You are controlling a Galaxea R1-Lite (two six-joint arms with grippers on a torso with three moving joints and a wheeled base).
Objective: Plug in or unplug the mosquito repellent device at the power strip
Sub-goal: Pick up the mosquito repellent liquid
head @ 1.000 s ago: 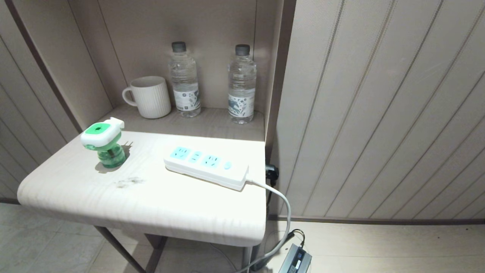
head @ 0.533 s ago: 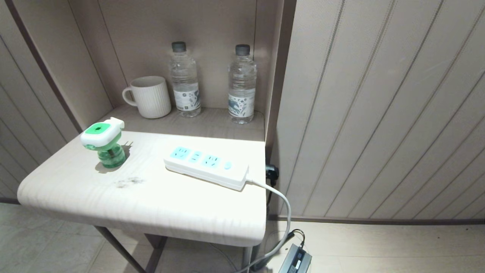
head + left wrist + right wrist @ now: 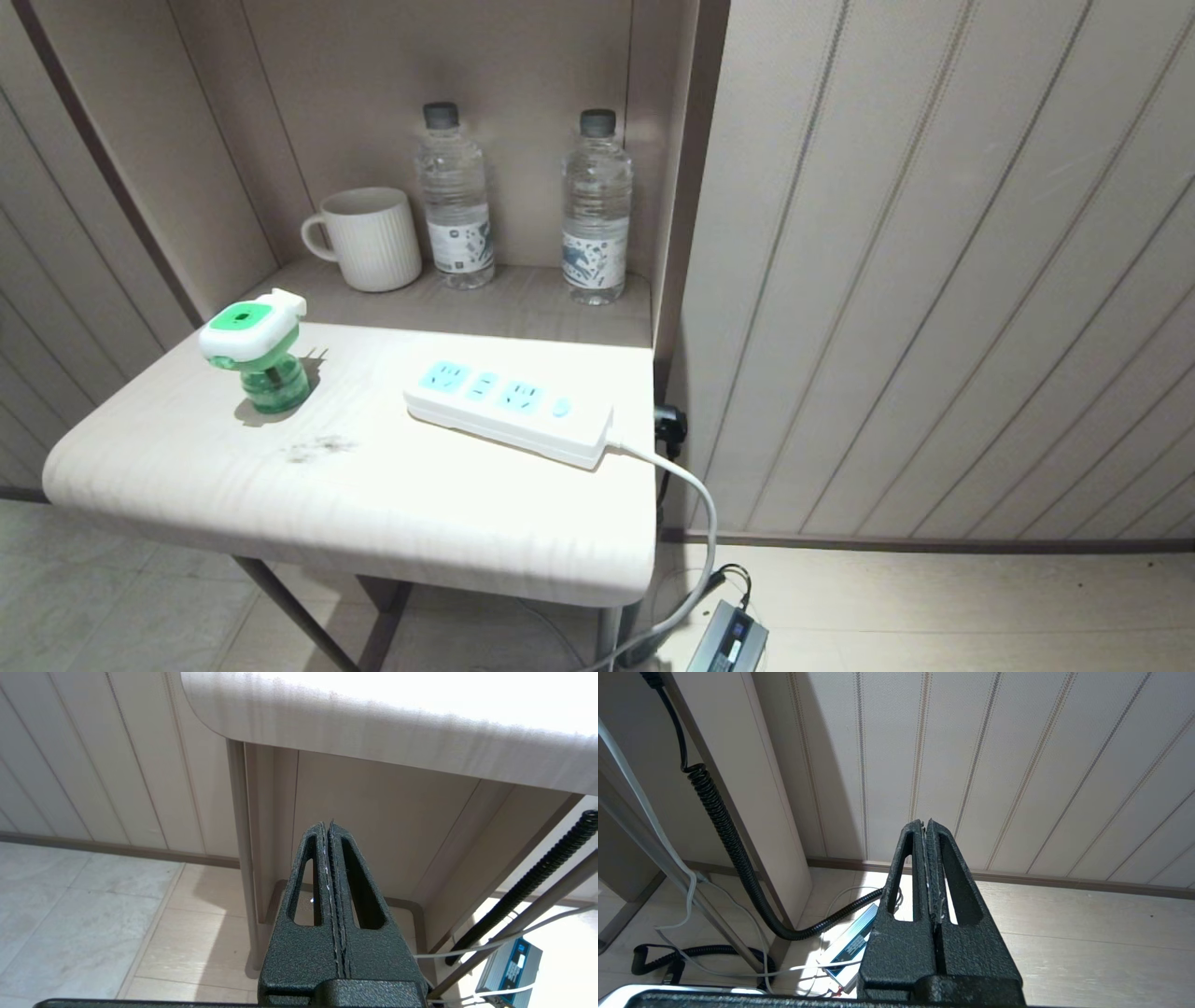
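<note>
The mosquito repellent device (image 3: pixel 254 359), a green and white head on a translucent green bottle, stands upright at the left of the white table (image 3: pixel 373 504), unplugged. To its right lies the power strip (image 3: pixel 509 411), white with light-blue socket faces and a white cord (image 3: pixel 695 504) running off the table's right edge. Neither arm shows in the head view. My left gripper (image 3: pixel 327 826) is shut and empty, hanging below the table's front edge (image 3: pixel 373 732). Facing the panelled wall, my right gripper (image 3: pixel 924 823) is also shut and empty.
At the back of the niche stand a white ribbed mug (image 3: pixel 369 238) and two clear water bottles (image 3: pixel 455 196) (image 3: pixel 596 207). A black coiled cable (image 3: pixel 724 826), loose wires and a blue power adapter (image 3: pixel 850 940) lie on the floor by the table's right leg.
</note>
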